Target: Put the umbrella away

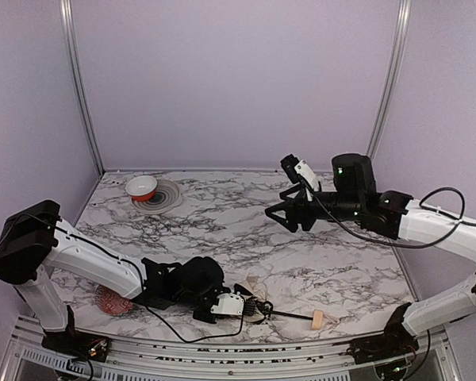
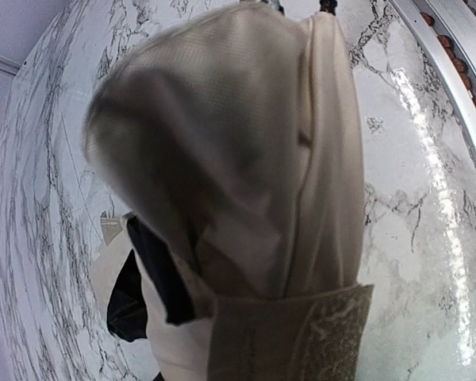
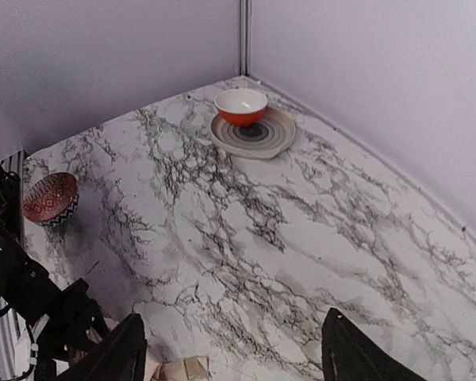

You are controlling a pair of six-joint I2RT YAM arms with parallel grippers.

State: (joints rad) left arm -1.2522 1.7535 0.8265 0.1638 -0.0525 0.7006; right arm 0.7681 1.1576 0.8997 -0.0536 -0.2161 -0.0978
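Note:
The umbrella (image 1: pixel 254 290) lies near the table's front edge. Its thin black shaft (image 1: pixel 289 316) runs right to a pale tan handle (image 1: pixel 317 320). My left gripper (image 1: pixel 242 306) is down at the fabric end. In the left wrist view the cream-beige fabric (image 2: pixel 238 159) fills the frame, with a beige fastening strap (image 2: pixel 301 337) across it. The fabric hides the fingers, and the gripper looks shut on the bundle. My right gripper (image 1: pixel 271 213) is open and empty above the middle of the table (image 3: pixel 232 317). Beige scraps of the umbrella (image 3: pixel 174 369) show at its bottom edge.
A red patterned bowl (image 1: pixel 113 302) sits at the front left beside my left arm and also shows in the right wrist view (image 3: pixel 51 197). An orange bowl (image 1: pixel 141 187) stands on a grey ringed plate (image 1: pixel 168 198) at the back left. Purple walls enclose the table.

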